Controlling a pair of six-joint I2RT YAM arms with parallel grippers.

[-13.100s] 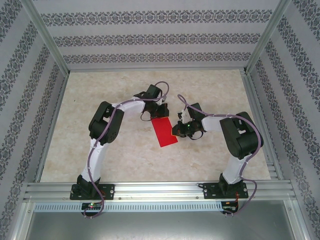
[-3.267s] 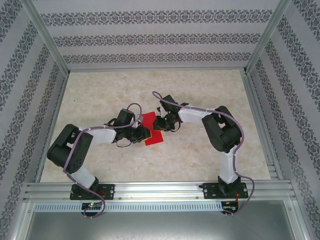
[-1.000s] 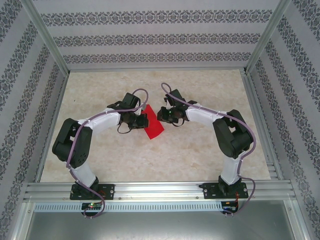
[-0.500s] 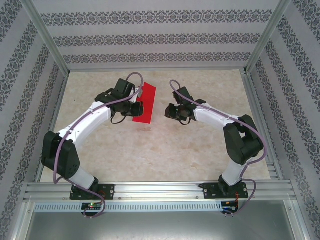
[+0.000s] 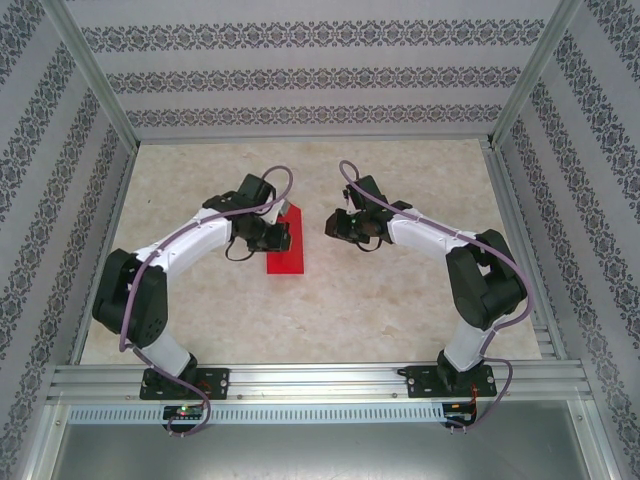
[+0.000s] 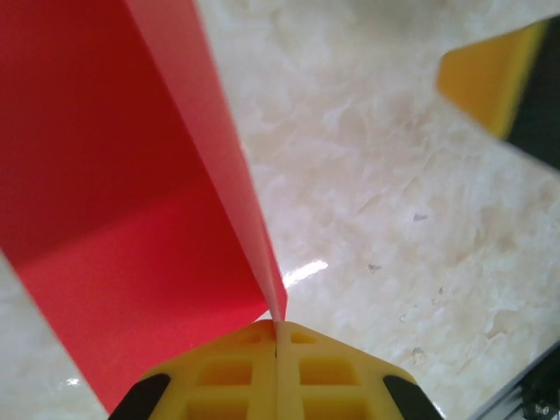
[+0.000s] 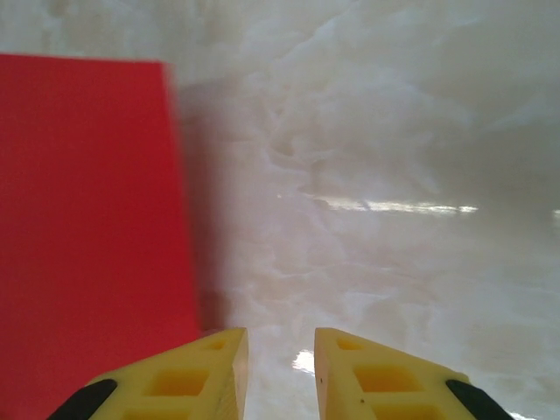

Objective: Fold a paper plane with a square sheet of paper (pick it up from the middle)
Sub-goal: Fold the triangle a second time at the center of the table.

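Observation:
The square sheet of paper (image 5: 287, 258) is bright red and folded into a narrow rectangle, held in the air near the middle of the table. My left gripper (image 5: 279, 236) is shut on its edge. In the left wrist view the yellow fingers (image 6: 227, 376) pinch the paper (image 6: 114, 219) at their tips, and its fold rises up and away to the left. My right gripper (image 5: 334, 223) hangs a short way to the right of the paper, open a little, with nothing between its fingers (image 7: 201, 376). The paper (image 7: 87, 227) fills the left of the right wrist view. No paper plane is in view.
The pale marble tabletop (image 5: 400, 300) lies bare around both arms. Patterned walls and aluminium rails (image 5: 300, 380) enclose it. My right gripper's yellow fingertip (image 6: 490, 74) shows at the upper right of the left wrist view.
The left gripper lifted the paper up and back, then brought it down nearer again. The right gripper drew slightly to the right, apart from the paper, and opened a little.

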